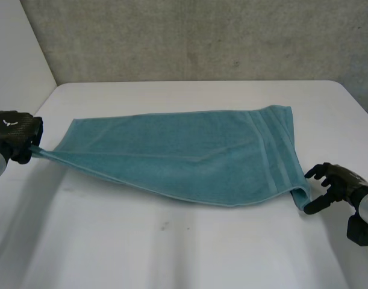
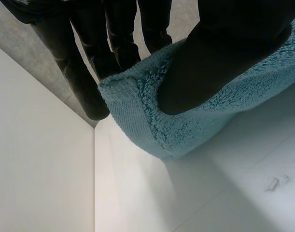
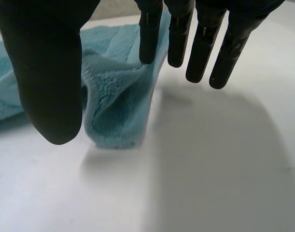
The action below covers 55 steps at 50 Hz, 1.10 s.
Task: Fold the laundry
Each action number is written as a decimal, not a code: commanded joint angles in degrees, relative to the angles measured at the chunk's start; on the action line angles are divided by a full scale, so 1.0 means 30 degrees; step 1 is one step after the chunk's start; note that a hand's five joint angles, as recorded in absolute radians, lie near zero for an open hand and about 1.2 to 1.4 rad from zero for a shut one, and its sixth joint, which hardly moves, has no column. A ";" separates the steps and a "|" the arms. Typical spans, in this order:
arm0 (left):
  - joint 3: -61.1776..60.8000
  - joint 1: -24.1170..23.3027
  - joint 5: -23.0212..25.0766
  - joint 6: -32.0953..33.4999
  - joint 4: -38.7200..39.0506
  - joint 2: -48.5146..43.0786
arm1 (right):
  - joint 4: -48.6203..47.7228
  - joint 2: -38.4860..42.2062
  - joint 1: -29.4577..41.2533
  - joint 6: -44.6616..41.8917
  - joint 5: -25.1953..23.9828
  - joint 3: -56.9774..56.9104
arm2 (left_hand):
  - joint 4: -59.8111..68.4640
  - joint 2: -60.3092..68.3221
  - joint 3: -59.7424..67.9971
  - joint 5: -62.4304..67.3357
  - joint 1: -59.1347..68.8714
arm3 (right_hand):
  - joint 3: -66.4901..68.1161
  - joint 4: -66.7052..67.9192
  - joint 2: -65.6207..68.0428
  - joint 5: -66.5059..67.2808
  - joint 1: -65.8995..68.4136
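Clamped on one corner of the towel (image 1: pixel 190 153): left hand (image 1: pixel 15 133), thumb (image 2: pixel 210 72) pressing the teal cloth against the fingers (image 2: pixel 84 72). Stretched from that pinch across the white table (image 1: pixel 171 253) toward the right hand (image 1: pixel 339 183), with the corner raised off the surface at the left hand. Right hand spread apart, fingers straight, thumb wide, holding nothing. Bunched just beside it, below the gap between thumb and fingertips, the towel's opposite corner; touching or not, cannot tell.

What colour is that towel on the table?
The towel is teal, with woven bands near one end; clearest in the head view.
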 commanded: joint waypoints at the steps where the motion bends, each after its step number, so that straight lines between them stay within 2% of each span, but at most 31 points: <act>1: -0.0004 -0.0001 0.0000 -0.0033 0.0025 -0.0171 | -0.0505 0.0257 0.0093 0.1930 0.0017 -0.0535 | 0.3430 0.3413 0.3466 0.3788 0.4176 | 0.1285 0.1537 0.1108 0.1475 0.2407; 12: -0.0004 0.0028 0.0029 -0.0062 0.0054 -0.0288 | -0.0505 0.2189 0.1440 0.2899 0.0689 -0.2058 | 0.3430 0.3413 0.3466 0.3788 0.4176 | 0.1620 0.1872 0.1443 0.1810 0.2742; 19: -0.0033 0.0029 0.0000 -0.0062 0.0259 -0.0318 | -0.0505 0.3129 0.1910 0.3164 0.1335 -0.2676 | 0.3430 0.3413 0.3466 0.3788 0.4176 | 0.3696 0.3948 0.3519 0.3886 0.4817; 20: -0.0004 0.0029 0.0000 -0.0062 0.0259 -0.0347 | -0.0505 0.3159 0.1968 0.3164 0.1480 -0.2734 | 0.3430 0.3413 0.3466 0.3788 0.4176 | 0.5750 0.6001 0.5573 0.5940 0.6871; 21: -0.0004 0.0029 0.0000 -0.0062 0.0259 -0.0405 | -0.0650 0.3159 0.1997 0.3164 0.1684 -0.2705 | 0.3430 0.3413 0.3466 0.3788 0.4176 | 1.0988 1.1240 1.0811 1.1178 1.2110; 22: -0.0004 0.0029 0.0000 -0.0062 0.0259 -0.0405 | -0.0651 0.3159 0.1998 0.3164 0.1687 -0.2705 | 0.3430 0.3413 0.3466 0.3788 0.4176 | 1.1041 1.1292 1.0864 1.1231 1.2162; 23: 0.0025 0.0029 0.0000 -0.0062 0.0259 -0.0405 | -0.0941 0.3188 0.1969 0.3135 0.2180 -0.2705 | 0.3430 0.3413 0.3466 0.3788 0.4176 | 1.7036 1.7288 1.6859 1.7226 1.8158; 24: 0.0025 0.0029 0.0000 -0.0091 0.0259 -0.0405 | -0.1495 0.3101 0.1881 0.3135 0.2823 -0.2705 | 0.3430 0.3413 0.3466 0.3788 0.4176 | 1.8464 1.8716 1.8287 1.8654 1.9586; 25: 0.0025 0.0029 0.0000 -0.0092 0.0259 -0.0405 | -0.1501 0.3100 0.1880 0.3135 0.2829 -0.2705 | 0.3430 0.3413 0.3466 0.3788 0.4176 | 1.8478 1.8730 1.8301 1.8668 1.9600; 27: -0.0004 0.0058 -0.0030 -0.0092 0.0259 -0.0405 | -0.3074 0.2198 0.1996 0.2406 0.4083 -0.2472 | 0.3430 0.3413 0.3466 0.3788 0.4176 | 1.8479 1.8730 1.8302 1.8669 1.9600; 28: -0.0033 0.0029 -0.0059 -0.0150 0.0259 -0.0405 | -0.3750 0.1032 0.1940 0.1561 0.4292 -0.2383 | 0.3430 0.3413 0.3466 0.3788 0.4176 | 1.8479 1.8730 1.8302 1.8669 1.9600; 29: -0.0033 0.0029 -0.0059 -0.0150 0.0259 -0.0405 | -0.3757 0.1020 0.1939 0.1553 0.4294 -0.2383 | 0.3430 0.3413 0.3466 0.3788 0.4176 | 1.8479 1.8730 1.8302 1.8669 1.9600; 31: -0.0092 -0.0030 -0.0117 -0.0412 0.0143 -0.0318 | -0.4108 -0.1546 0.1764 -0.1652 0.4266 -0.2062 | 0.3430 0.3413 0.3466 0.3788 0.4176 | 1.8479 1.8730 1.8302 1.8669 1.9600; 32: -0.0092 -0.0030 -0.0118 -0.0414 0.0142 -0.0318 | -0.4108 -0.1558 0.1763 -0.1670 0.4265 -0.2060 | 0.3430 0.3413 0.3466 0.3788 0.4176 | 1.8479 1.8730 1.8302 1.8669 1.9600; 33: -0.0179 -0.0030 -0.0118 -0.0617 0.0055 -0.0231 | -0.3992 -0.2573 0.1763 -0.3642 0.4091 -0.2060 | 0.3430 0.3413 0.3466 0.3788 0.4176 | 1.8479 1.8730 1.8302 1.8669 1.9600; 34: -0.0180 -0.0030 -0.0118 -0.0619 0.0054 -0.0230 | -0.3991 -0.2583 0.1763 -0.3662 0.4089 -0.2060 | 0.3430 0.3413 0.3466 0.3788 0.4176 | 1.8479 1.8730 1.8302 1.8669 1.9600; 36: -0.0471 0.0115 -0.0030 -0.1114 0.0025 0.0003 | -0.3177 -0.3954 0.1705 -0.7394 0.3565 -0.1798 | 0.3430 0.3413 0.3466 0.3788 0.4176 | 1.8479 1.8730 1.8302 1.8669 1.9600; 37: -0.0473 0.0116 -0.0030 -0.1117 0.0025 0.0005 | -0.3171 -0.3960 0.1705 -0.7412 0.3562 -0.1797 | 0.3430 0.3413 0.3466 0.3788 0.4176 | 1.8479 1.8730 1.8302 1.8669 1.9600; 39: -0.0793 0.0321 -0.0030 -0.1584 -0.0470 0.0849 | -0.0928 -0.4747 0.1676 -1.0997 0.3182 -0.1622 | 0.3430 0.3413 0.3466 0.3788 0.4176 | 1.8479 1.8730 1.8302 1.8669 1.9600; 40: -0.0795 0.0321 -0.0030 -0.1586 -0.0473 0.0854 | -0.0915 -0.4751 0.1675 -1.1016 0.3181 -0.1621 | 0.3430 0.3413 0.3466 0.3788 0.4176 | 1.8479 1.8730 1.8302 1.8669 1.9600; 42: -0.1466 0.0758 0.0058 -0.1674 -0.1435 0.2049 | 0.1941 -0.5568 0.1588 -1.4340 0.3093 -0.1621 | 0.3430 0.3413 0.3466 0.3788 0.4176 | 1.8479 1.8730 1.8302 1.8669 1.9600; 43: -0.1469 0.0761 0.0058 -0.1674 -0.1440 0.2055 | 0.1956 -0.5572 0.1587 -1.4355 0.3093 -0.1621 | 0.3430 0.3413 0.3466 0.3788 0.4176 | 1.8479 1.8730 1.8302 1.8669 1.9600; 45: -0.1848 0.1286 0.0232 -0.1644 -0.2694 0.3367 | 0.4696 -0.6242 0.1151 -1.7241 0.3093 -0.1563 | 0.3430 0.3413 0.3466 0.3788 0.4176 | 1.8479 1.8730 1.8302 1.8669 1.9600; 48: -0.2026 0.1523 0.0585 -0.1615 -0.3432 0.4077 | 0.5970 -0.6685 0.0767 -1.8369 0.3034 -0.1562 | 0.3430 0.3413 0.3466 0.3788 0.4176 | 1.8479 1.8730 1.8302 1.8669 1.9600; 50: -0.2259 0.1931 0.1809 -0.1615 -0.4599 0.4894 | 0.7603 -0.7763 0.0096 -2.0032 0.2888 -0.1766 | 0.3430 0.3413 0.3466 0.3788 0.4176 | 1.8479 1.8730 1.8302 1.8669 1.9600; 55: -0.2552 0.2109 0.3365 -0.1614 -0.5132 0.4956 | 0.7408 -0.8208 -0.0082 -2.0946 0.2042 -0.2030 | 0.3430 0.3413 0.3466 0.3788 0.4176 | 1.8479 1.8730 1.8302 1.8669 1.9600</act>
